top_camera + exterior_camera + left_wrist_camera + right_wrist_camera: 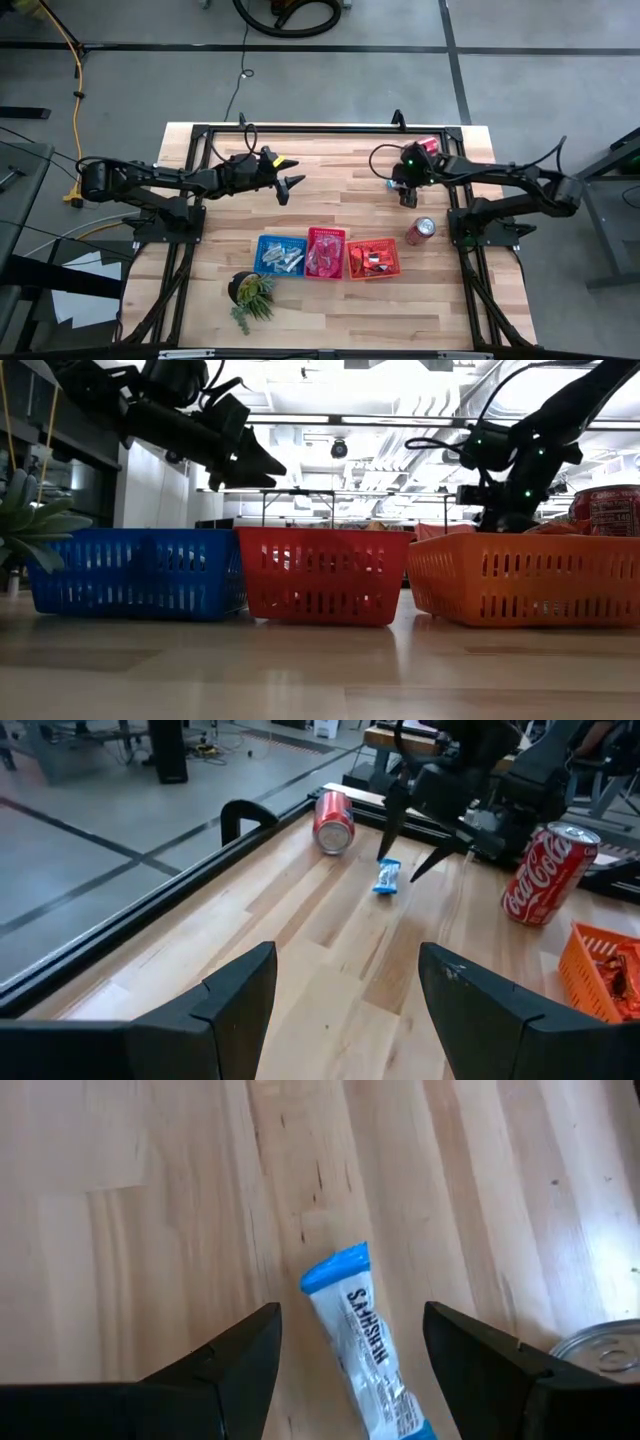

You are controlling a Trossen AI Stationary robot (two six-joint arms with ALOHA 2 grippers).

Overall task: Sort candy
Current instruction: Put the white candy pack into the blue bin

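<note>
Blue candy [368, 1343] on table, btwn open right claw [350, 1370] fingers.

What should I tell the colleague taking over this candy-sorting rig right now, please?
Right gripper: open, poised over the blue candy packet on the bare table, near a lying soda can.
Left gripper: open, empty, waiting above the table's far left-centre.
Done: candy already lies in the blue basket, red basket and orange basket.
Left: grasp the blue packet; the blue basket seems its likely place.
</note>
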